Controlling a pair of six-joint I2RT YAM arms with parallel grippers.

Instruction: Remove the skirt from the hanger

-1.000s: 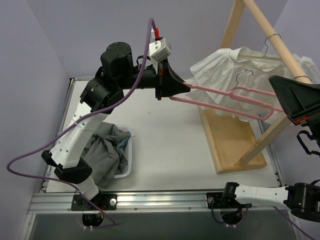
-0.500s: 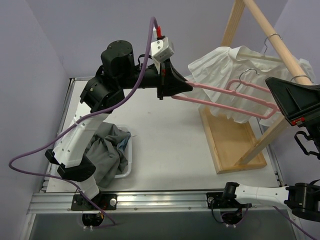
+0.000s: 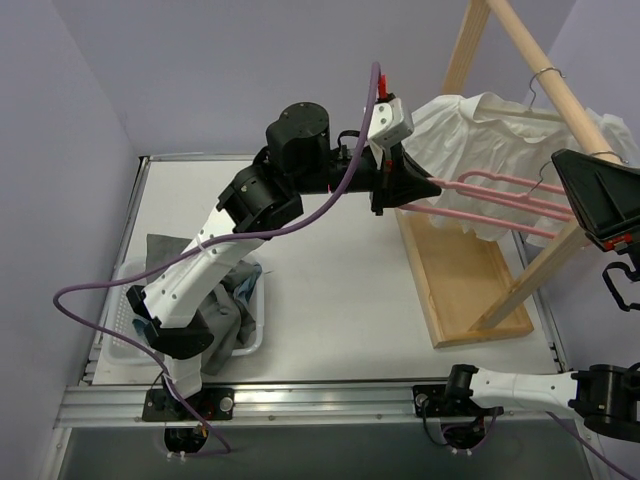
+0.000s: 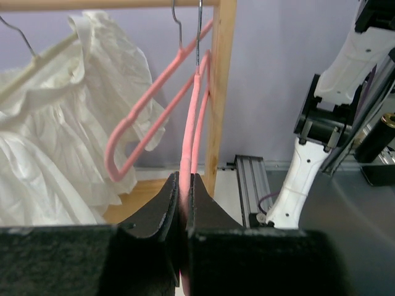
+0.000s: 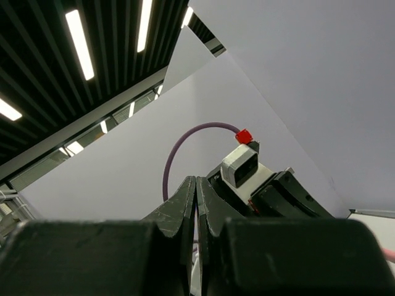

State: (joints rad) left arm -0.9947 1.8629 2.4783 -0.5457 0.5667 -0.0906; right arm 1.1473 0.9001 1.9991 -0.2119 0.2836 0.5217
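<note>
At the far left the white bin (image 3: 125, 335) sits on the tabletop (image 3: 340, 300) with a grey heap (image 3: 228, 318) in it. We take that heap to be the skirt, already off its hanger. The left arm's lower links still lie across the bin, shifted only a little as the arm stretched out to the right.

The left claw (image 4: 183, 185) has travelled that way too. It is pinched tight on the bare pink hanger (image 4: 188, 142) and has carried it across beside the white blouse (image 3: 480, 125), with its hook now right at the wooden rail (image 3: 555, 85). Whether the hook has caught we cannot tell.

So the removal looks done, and what remains is parking the empty hanger and letting go. At the far right the right claw (image 5: 195, 185) is closed on nothing, raised and idle.
</note>
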